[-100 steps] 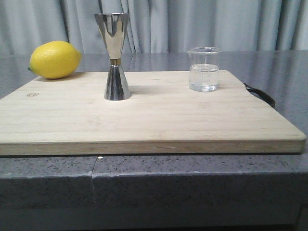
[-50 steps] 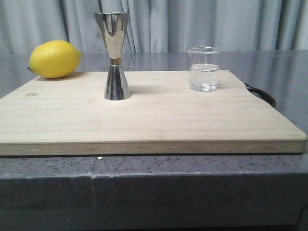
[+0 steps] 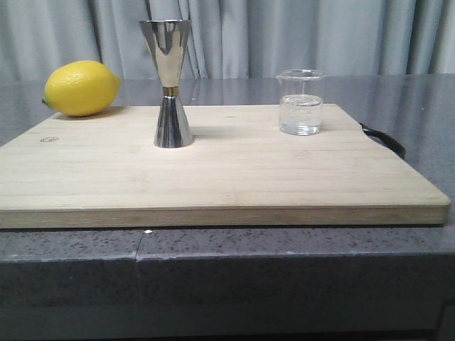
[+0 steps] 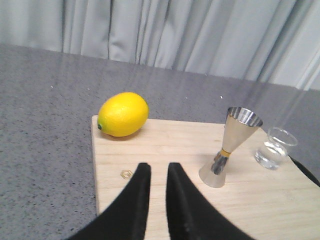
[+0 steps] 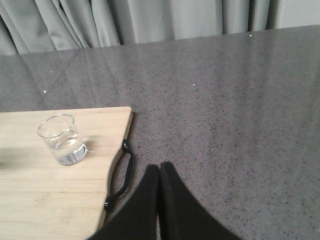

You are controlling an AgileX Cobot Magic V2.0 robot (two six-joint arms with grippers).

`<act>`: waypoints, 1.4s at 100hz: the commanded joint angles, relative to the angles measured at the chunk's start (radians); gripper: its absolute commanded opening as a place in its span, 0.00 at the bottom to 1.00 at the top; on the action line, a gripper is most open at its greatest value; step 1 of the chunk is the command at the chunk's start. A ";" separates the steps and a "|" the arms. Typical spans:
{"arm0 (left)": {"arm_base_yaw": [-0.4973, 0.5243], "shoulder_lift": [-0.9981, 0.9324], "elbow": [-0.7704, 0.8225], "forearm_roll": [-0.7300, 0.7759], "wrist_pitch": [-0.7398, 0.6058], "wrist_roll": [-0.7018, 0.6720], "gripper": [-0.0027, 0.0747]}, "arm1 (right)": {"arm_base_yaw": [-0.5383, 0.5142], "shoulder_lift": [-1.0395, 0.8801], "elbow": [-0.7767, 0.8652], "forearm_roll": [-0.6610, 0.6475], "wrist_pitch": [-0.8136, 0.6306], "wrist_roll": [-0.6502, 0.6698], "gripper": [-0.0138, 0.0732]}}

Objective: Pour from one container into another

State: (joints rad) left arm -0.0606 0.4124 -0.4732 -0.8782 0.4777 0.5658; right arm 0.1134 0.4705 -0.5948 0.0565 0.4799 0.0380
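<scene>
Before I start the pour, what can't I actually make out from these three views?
- Jigger inside: the front view looks from below its rim, and the left wrist view is too small to show it.
- Beaker graduation marks: too small and blurred in every view.
- Both arms: absent from the front view; the left gripper and right gripper are cut off by the edge.

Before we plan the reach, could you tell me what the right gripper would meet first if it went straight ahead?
The right gripper points over bare grey countertop; its way looks free up to the curtain, though depth is unclear.
</scene>
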 commanded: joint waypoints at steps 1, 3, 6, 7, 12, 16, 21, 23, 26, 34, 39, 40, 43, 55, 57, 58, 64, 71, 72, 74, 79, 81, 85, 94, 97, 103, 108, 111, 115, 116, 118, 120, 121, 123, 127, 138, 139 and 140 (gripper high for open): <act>-0.009 0.109 -0.054 -0.179 -0.009 0.185 0.37 | 0.000 0.107 -0.062 -0.003 -0.103 -0.044 0.14; -0.009 0.129 -0.056 -0.212 -0.003 0.231 0.44 | 0.000 0.127 -0.065 -0.003 -0.115 -0.046 0.16; -0.009 0.154 -0.057 -0.259 0.013 0.290 0.53 | 0.000 0.151 -0.066 -0.003 -0.138 -0.046 0.19; -0.009 0.165 -0.057 -0.282 0.015 0.303 0.56 | 0.000 0.162 -0.066 -0.003 -0.144 -0.046 0.20; -0.009 0.202 -0.057 -0.351 0.034 0.388 0.71 | 0.000 0.197 -0.066 -0.003 -0.194 -0.046 0.27; -0.009 0.225 -0.057 -0.387 0.049 0.442 0.78 | 0.000 0.220 -0.066 -0.001 -0.223 -0.046 0.33; -0.009 0.262 -0.057 -0.419 0.071 0.522 0.83 | 0.000 0.253 -0.066 0.018 -0.259 -0.046 0.40; -0.009 0.277 -0.057 -0.431 0.078 0.545 0.83 | 0.000 0.261 -0.066 0.029 -0.271 -0.046 0.42; -0.009 0.292 -0.057 -0.450 0.086 0.581 0.81 | 0.000 0.280 -0.066 0.046 -0.288 -0.046 0.45; -0.009 0.357 -0.057 -0.541 0.114 0.706 0.79 | 0.000 0.323 -0.066 0.070 -0.297 -0.046 0.48; -0.009 0.396 -0.056 -0.625 0.138 0.813 0.79 | 0.000 0.346 -0.066 0.076 -0.298 -0.046 0.48; -0.009 0.402 -0.056 -0.653 0.146 0.847 0.79 | 0.000 0.351 -0.066 0.076 -0.298 -0.046 0.48; -0.009 0.430 -0.056 -0.721 0.176 0.935 0.79 | 0.000 0.364 -0.066 0.076 -0.296 -0.046 0.48; -0.009 0.534 -0.056 -0.923 0.275 1.191 0.79 | 0.000 0.403 -0.066 0.078 -0.296 -0.046 0.48; -0.009 0.546 -0.056 -0.940 0.283 1.214 0.79 | 0.000 0.406 -0.066 0.078 -0.296 -0.046 0.48; -0.009 0.563 -0.056 -0.953 0.292 1.235 0.79 | 0.000 0.408 -0.066 0.078 -0.296 -0.046 0.48; -0.009 0.603 -0.058 -0.964 0.321 1.291 0.79 | 0.000 0.408 -0.066 0.078 -0.296 -0.046 0.48; -0.009 0.659 -0.058 -0.964 0.356 1.331 0.79 | 0.000 0.408 -0.066 0.078 -0.296 -0.046 0.48; -0.009 0.670 -0.058 -0.964 0.360 1.336 0.79 | 0.000 0.408 -0.066 0.078 -0.296 -0.046 0.48; -0.009 0.686 -0.058 -0.964 0.374 1.349 0.79 | 0.000 0.408 -0.066 0.078 -0.296 -0.046 0.48; -0.009 0.724 -0.058 -0.964 0.409 1.385 0.79 | 0.000 0.408 -0.066 0.078 -0.298 -0.046 0.48; -0.009 0.740 -0.059 -0.964 0.420 1.400 0.79 | 0.000 0.408 -0.066 0.078 -0.298 -0.046 0.48; -0.009 0.765 -0.064 -0.964 0.440 1.424 0.79 | 0.000 0.408 -0.066 0.078 -0.298 -0.046 0.48; -0.009 0.828 -0.088 -0.964 0.489 1.469 0.79 | 0.000 0.408 -0.066 0.078 -0.298 -0.046 0.48; -0.015 0.851 -0.098 -0.964 0.502 1.481 0.79 | 0.000 0.408 -0.066 0.078 -0.298 -0.046 0.48; -0.034 0.887 -0.122 -0.964 0.515 1.511 0.79 | 0.000 0.408 -0.066 0.078 -0.296 -0.046 0.48; -0.055 0.916 -0.144 -0.964 0.514 1.529 0.79 | 0.000 0.408 -0.066 0.078 -0.294 -0.046 0.48; -0.067 0.937 -0.158 -0.964 0.513 1.541 0.79 | 0.000 0.408 -0.066 0.078 -0.294 -0.046 0.48; -0.085 0.958 -0.178 -0.964 0.511 1.550 0.79 | 0.000 0.408 -0.066 0.078 -0.292 -0.046 0.48; -0.088 0.966 -0.182 -0.964 0.511 1.550 0.79 | 0.000 0.408 -0.066 0.078 -0.292 -0.046 0.48; -0.095 0.978 -0.193 -0.964 0.506 1.550 0.79 | 0.000 0.408 -0.066 0.078 -0.290 -0.046 0.48; -0.102 0.986 -0.203 -0.964 0.504 1.550 0.79 | 0.000 0.408 -0.066 0.078 -0.290 -0.046 0.48; -0.106 0.994 -0.210 -0.964 0.504 1.550 0.79 | 0.000 0.408 -0.066 0.078 -0.290 -0.046 0.48; -0.108 1.006 -0.217 -0.964 0.504 1.550 0.79 | 0.000 0.408 -0.066 0.078 -0.290 -0.046 0.48; -0.117 1.026 -0.236 -0.964 0.504 1.550 0.79 | 0.000 0.408 -0.066 0.078 -0.290 -0.046 0.48; -0.136 1.082 -0.286 -0.964 0.506 1.550 0.79 | 0.000 0.408 -0.066 0.078 -0.290 -0.046 0.48; -0.139 1.085 -0.288 -0.964 0.506 1.550 0.79 | 0.000 0.408 -0.066 0.078 -0.290 -0.046 0.48; -0.141 1.091 -0.294 -0.964 0.506 1.550 0.79 | 0.000 0.408 -0.066 0.078 -0.290 -0.046 0.48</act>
State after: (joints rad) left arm -0.1822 1.4969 -0.7123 -1.7718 0.9260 2.1117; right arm 0.1134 0.8828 -0.6240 0.1314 0.2620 0.0000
